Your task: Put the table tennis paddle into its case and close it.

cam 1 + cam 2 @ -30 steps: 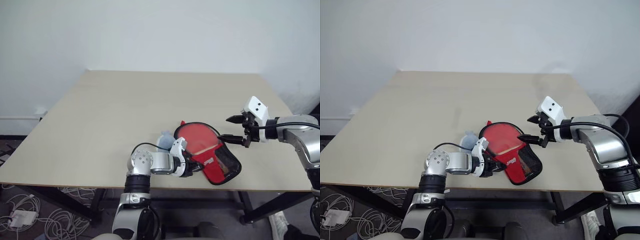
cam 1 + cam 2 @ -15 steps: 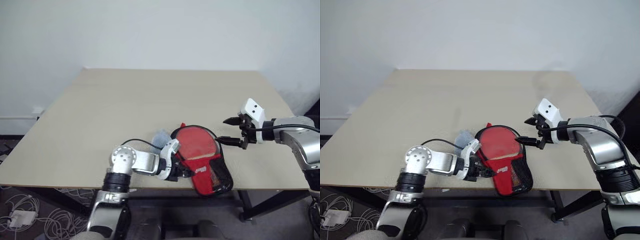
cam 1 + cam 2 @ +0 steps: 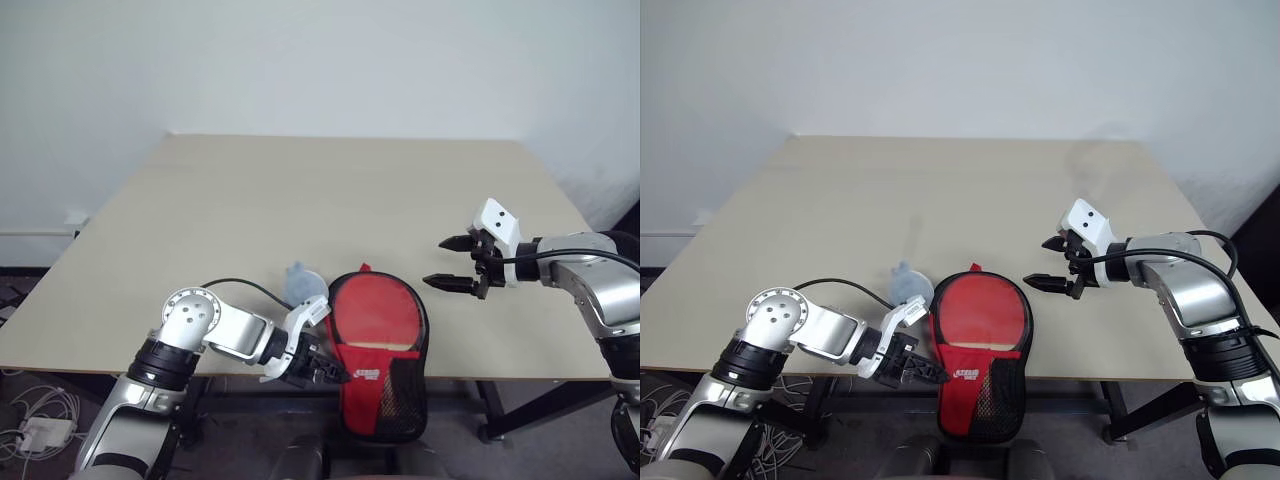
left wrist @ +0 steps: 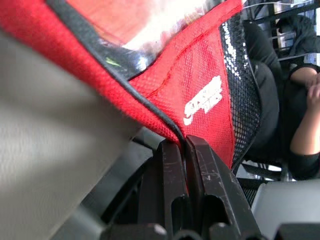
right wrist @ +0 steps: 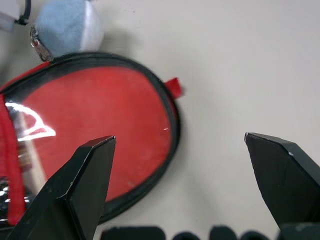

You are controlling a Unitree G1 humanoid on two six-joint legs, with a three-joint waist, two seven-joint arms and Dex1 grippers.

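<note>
Paddle (image 3: 378, 315) sits in the case (image 3: 382, 395) at lower centre — left gripper (image 3: 328, 372) pinches the case edge, right gripper (image 3: 446, 262) gapes empty — zipping comes next.

A red case (image 3: 980, 345) with black edging lies at the near edge of a beige table (image 3: 940, 200), its rounded end on the tabletop and its narrow end, with a black mesh pocket and a small white logo, hanging over the edge. Through the rounded end shows the red face of the paddle (image 3: 982, 318) with a strip of pale wood below it. The left gripper (image 3: 930, 375) meets the case's left rim near the logo, fingers pressed together. A pale blue object (image 3: 908, 284) sits just beside the case's upper left. The right gripper (image 3: 1045, 262) hovers near the case's right side, jaws spread wide, holding nothing.
</note>
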